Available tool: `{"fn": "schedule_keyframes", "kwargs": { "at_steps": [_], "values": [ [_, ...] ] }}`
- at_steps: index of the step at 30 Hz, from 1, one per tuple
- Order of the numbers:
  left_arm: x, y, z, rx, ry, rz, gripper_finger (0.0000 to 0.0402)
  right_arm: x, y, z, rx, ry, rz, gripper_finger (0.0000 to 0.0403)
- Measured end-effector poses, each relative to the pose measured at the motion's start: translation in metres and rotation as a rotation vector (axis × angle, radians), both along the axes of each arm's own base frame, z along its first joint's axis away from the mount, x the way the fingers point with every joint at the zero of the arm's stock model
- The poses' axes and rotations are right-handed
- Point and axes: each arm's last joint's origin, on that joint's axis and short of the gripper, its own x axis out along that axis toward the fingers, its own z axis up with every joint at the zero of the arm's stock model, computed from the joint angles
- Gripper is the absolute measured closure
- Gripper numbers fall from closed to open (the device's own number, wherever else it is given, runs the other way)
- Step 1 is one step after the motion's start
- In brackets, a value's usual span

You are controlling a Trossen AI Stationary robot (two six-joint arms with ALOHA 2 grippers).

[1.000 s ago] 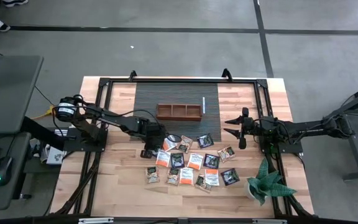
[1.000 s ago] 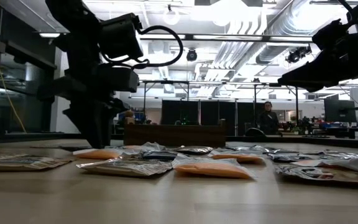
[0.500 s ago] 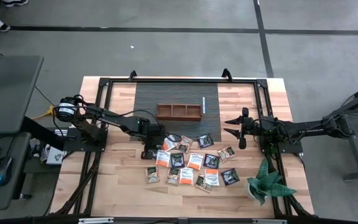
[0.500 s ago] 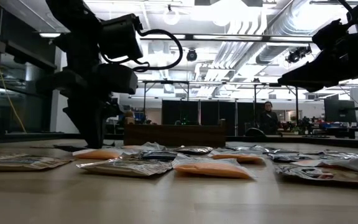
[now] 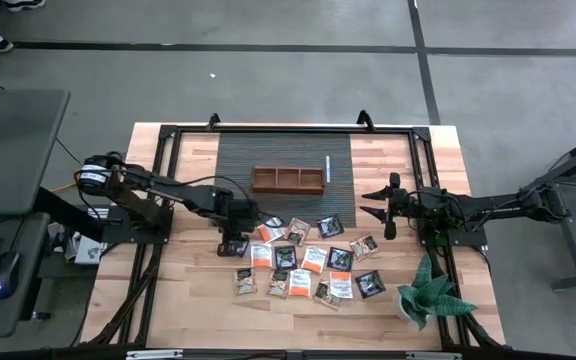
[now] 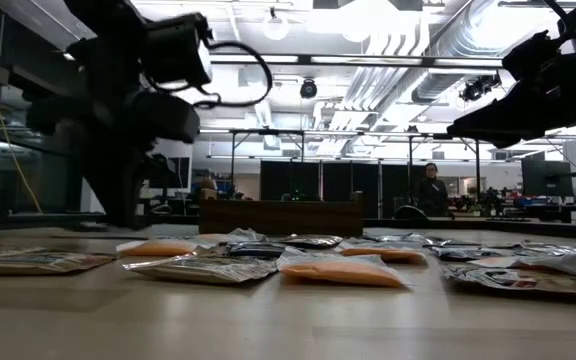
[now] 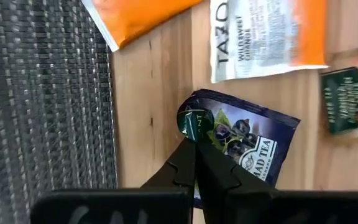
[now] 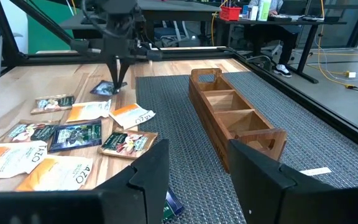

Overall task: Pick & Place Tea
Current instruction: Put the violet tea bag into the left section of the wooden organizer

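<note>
The left pincer (image 7: 194,146) is pinching one corner of a small flat dark-blue foil tea sachet (image 7: 244,146), its fingers clenched tight together on the edge. That sachet is hanging just above the pale wooden bench (image 5: 188,300) just beside the dark woven mat (image 5: 283,150), at the left end of the scattered spread of orange, black and beige sachets (image 5: 308,262). It is looking light, thin and crinkly, so it is likely to flop and swing from a corner grip; a deeper bite on the sealed edge seems safer. The brown three-compartment wooden tray (image 5: 288,180) is waiting on the mat. The right pincer (image 5: 380,205) is hovering released, well apart, holding nothing.
</note>
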Motion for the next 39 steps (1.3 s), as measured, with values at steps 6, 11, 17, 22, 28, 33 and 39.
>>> {"fn": "schedule_keyframes", "kwargs": {
  "at_steps": [6,11,17,22,28,33,39],
  "values": [
    [-0.008,0.002,0.024,0.024,-0.088,0.05,0.0401,0.0,0.0,0.0,0.0,0.0,0.0,0.0244],
    [-0.016,0.007,0.045,0.181,-0.191,0.133,0.0401,0.0,0.0,0.0,0.0,0.0,0.0,0.0247],
    [-0.023,0.015,0.066,0.415,-0.236,0.233,0.0401,0.0,0.0,0.0,0.0,0.0,0.0,0.0241],
    [-0.019,0.02,0.077,0.629,-0.274,0.26,0.0401,0.0,0.0,0.0,0.0,0.004,0.0,0.0242],
    [-0.01,0.022,0.079,0.729,-0.314,0.234,0.0401,0.0,0.0,-0.001,0.0,0.008,0.0,0.0246],
    [-0.005,0.024,0.077,0.841,-0.308,0.245,0.0401,0.0,0.0,-0.001,0.0,0.008,0.0,0.0242],
    [0.008,0.026,0.065,0.968,-0.271,0.226,0.0401,0.0,0.0,-0.001,0.0,0.008,0.0,0.0242]
  ]
}}
